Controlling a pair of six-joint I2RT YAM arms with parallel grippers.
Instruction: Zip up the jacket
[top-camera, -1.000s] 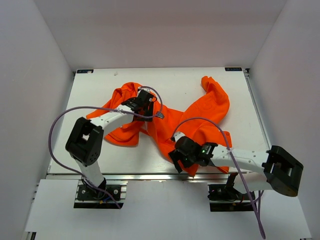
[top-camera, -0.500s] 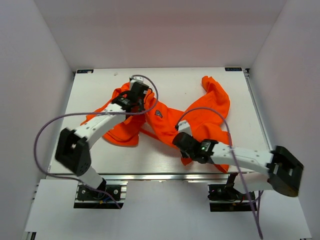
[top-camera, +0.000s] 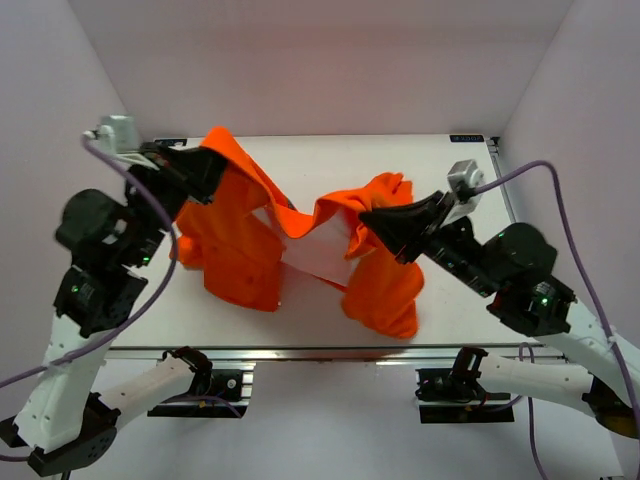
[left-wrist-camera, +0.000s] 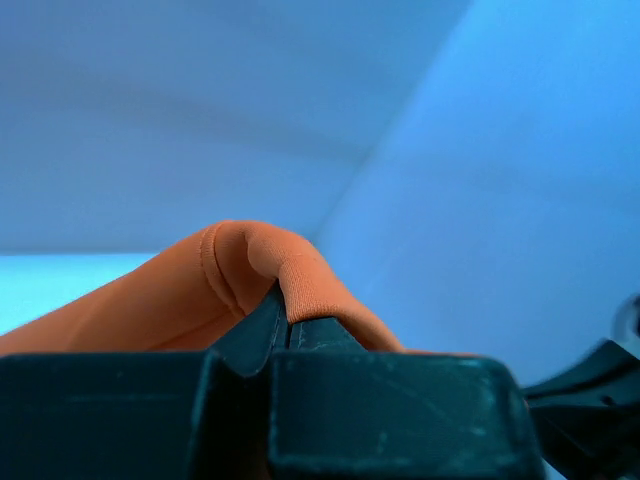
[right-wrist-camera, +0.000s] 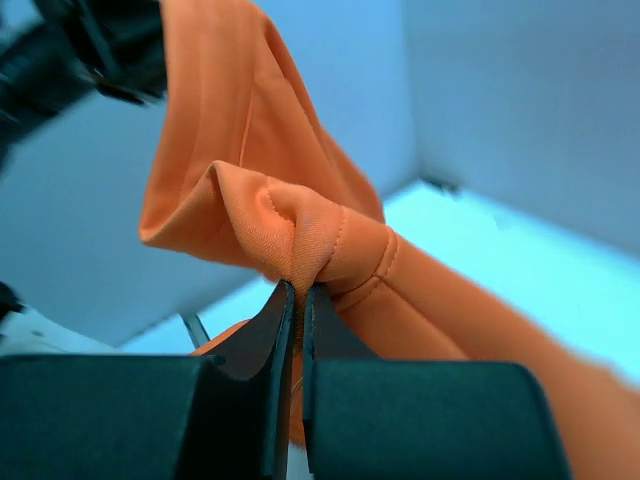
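Observation:
The bright orange jacket (top-camera: 240, 245) hangs in the air between both arms, its lower parts draping down to the white table (top-camera: 450, 170). My left gripper (top-camera: 208, 165) is shut on a fold of the jacket's cloth at the upper left; in the left wrist view the orange fold (left-wrist-camera: 250, 275) bulges over the closed jaws (left-wrist-camera: 288, 318). My right gripper (top-camera: 366, 222) is shut on a bunched seam at the middle right; the right wrist view shows that bunched cloth (right-wrist-camera: 300, 235) pinched at the gripper (right-wrist-camera: 300, 290). The zipper is not visible; a pale lining shows between the two hanging halves.
White walls (top-camera: 60, 120) enclose the table on three sides. Purple cables (top-camera: 560, 210) loop from both raised arms. The arm bases (top-camera: 200, 385) stand at the near edge.
Both arms have risen steeply from the table, lifting the jacket from a flat heap into a hanging span. Both grippers have closed on cloth during the last second.

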